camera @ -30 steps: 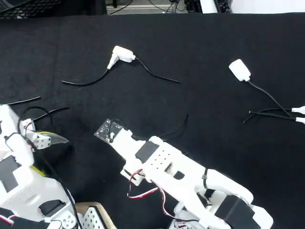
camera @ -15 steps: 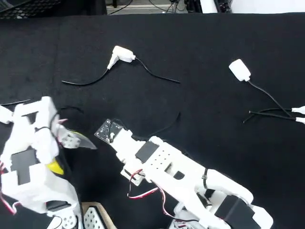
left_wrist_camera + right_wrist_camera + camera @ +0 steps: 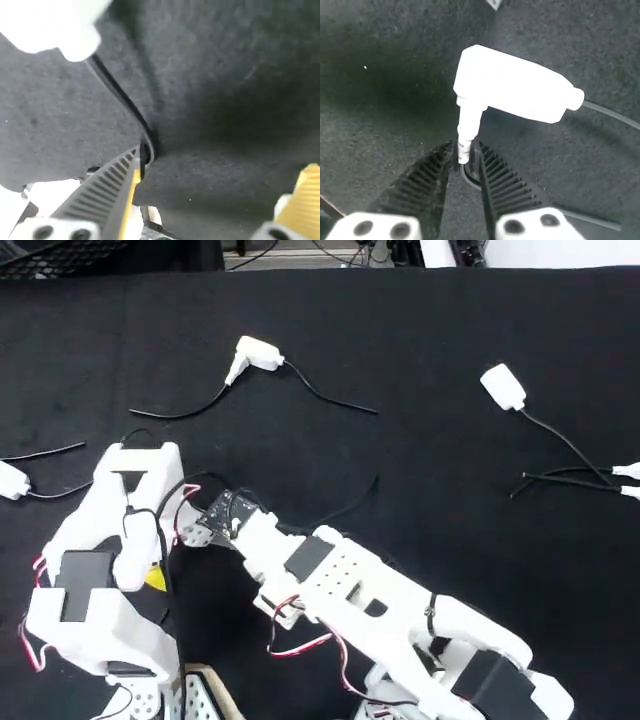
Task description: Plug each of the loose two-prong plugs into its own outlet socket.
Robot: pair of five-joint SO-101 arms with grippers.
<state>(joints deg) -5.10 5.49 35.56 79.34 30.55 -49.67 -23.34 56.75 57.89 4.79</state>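
Observation:
My right gripper (image 3: 467,162) is shut on the thin stem of a white plug (image 3: 512,92), whose black cable (image 3: 607,114) trails away. Over the table, that gripper (image 3: 235,522) sits at centre-left and covers the plug. My left gripper (image 3: 195,525) is right beside it, almost touching. The left wrist view has it (image 3: 222,167) open over the black cloth, with a black cable (image 3: 120,97) running from a white body (image 3: 50,25) to one fingertip. Loose white plugs lie at the back (image 3: 255,354), the back right (image 3: 503,387) and the left edge (image 3: 12,480).
Black cables (image 3: 330,398) curl from each loose plug across the black cloth (image 3: 420,340). Two small white cable ends (image 3: 630,480) lie at the right edge. The right arm's body (image 3: 400,620) fills the front centre.
My left arm has swung from the left edge in toward the centre, up against the right gripper, uncovering the plug at the left edge. The right arm has stayed still.

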